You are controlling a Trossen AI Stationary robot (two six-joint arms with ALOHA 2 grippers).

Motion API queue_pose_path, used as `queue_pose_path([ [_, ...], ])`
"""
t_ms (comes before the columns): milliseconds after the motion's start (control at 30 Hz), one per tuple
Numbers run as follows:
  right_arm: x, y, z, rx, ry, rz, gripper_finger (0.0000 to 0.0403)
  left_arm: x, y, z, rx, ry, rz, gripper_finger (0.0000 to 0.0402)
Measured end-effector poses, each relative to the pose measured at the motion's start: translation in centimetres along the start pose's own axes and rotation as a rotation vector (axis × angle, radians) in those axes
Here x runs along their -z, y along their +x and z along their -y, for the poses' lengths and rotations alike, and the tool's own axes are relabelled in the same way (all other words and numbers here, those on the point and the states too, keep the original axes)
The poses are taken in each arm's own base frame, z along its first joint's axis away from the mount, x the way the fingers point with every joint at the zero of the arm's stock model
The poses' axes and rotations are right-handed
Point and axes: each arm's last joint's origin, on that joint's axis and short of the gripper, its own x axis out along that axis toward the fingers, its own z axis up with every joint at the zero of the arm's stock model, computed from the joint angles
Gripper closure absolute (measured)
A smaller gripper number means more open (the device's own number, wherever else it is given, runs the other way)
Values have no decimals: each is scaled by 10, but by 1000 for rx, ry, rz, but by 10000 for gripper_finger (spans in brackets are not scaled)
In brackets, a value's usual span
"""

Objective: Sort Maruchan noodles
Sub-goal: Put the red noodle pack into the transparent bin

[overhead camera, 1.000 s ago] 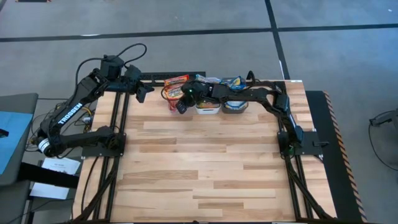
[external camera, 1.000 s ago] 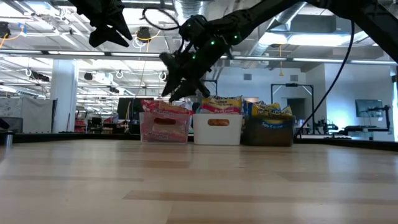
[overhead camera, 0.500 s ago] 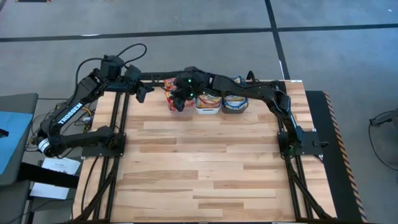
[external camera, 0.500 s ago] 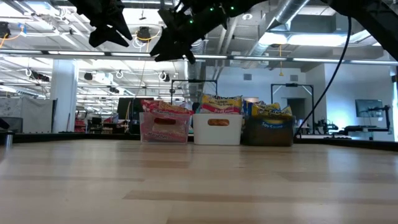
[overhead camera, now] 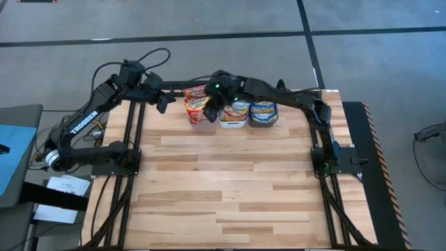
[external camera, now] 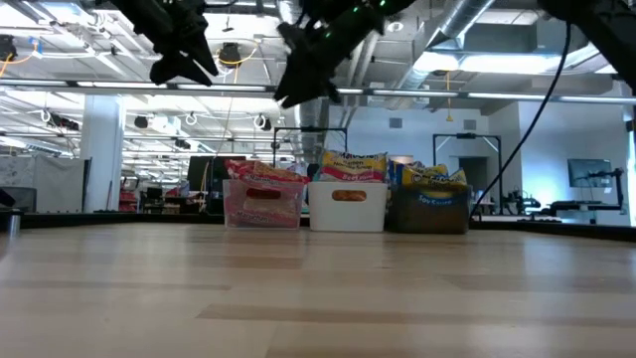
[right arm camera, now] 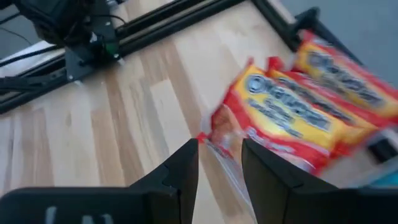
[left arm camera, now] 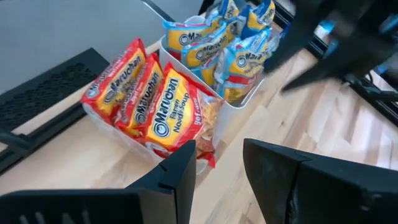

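Observation:
Maruchan noodles stand on edge in three bins along the table's far edge: red-banded packets (left arm camera: 149, 99) in the clear bin (overhead camera: 197, 111), more packets in the white bin (overhead camera: 233, 116) and in the dark bin (overhead camera: 263, 114). My right gripper (overhead camera: 211, 107) hangs high above the clear bin, open, with nothing between its fingers (right arm camera: 219, 163); the red packets (right arm camera: 298, 118) lie beyond it. To the left of the bins, my left gripper (overhead camera: 162, 103) is also high and open (left arm camera: 219, 158). It is empty and points toward the clear bin.
Black frame rails (overhead camera: 132, 146) run along the table's left and right sides and behind the bins. The wide wooden tabletop (overhead camera: 230, 188) stretches in front of the bins toward the near edge. The right arm (left arm camera: 339, 43) reaches over the white and dark bins.
My right gripper has risen from just above the clear bin's packets to well above the bins, rolling a little as it went. The packets have stayed in their bins.

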Motion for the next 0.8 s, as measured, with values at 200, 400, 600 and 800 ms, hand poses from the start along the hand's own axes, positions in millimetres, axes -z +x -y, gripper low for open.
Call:
queue_pose_path([
  [200, -11, -48, 1, 127, 7, 54, 258, -6, 22, -7, 23, -18, -21, 283],
  [400, -25, -99, 3, 194, 19, 189, 258, -8, 48, -3, 58, 23, -50, 283],
  [600, -30, -132, 7, 257, 44, 263, 258, 1, 90, 8, 116, 78, -162, 283],
  [800, -30, -139, 7, 259, 46, 270, 258, 11, 122, 19, 156, 115, -242, 283],
])
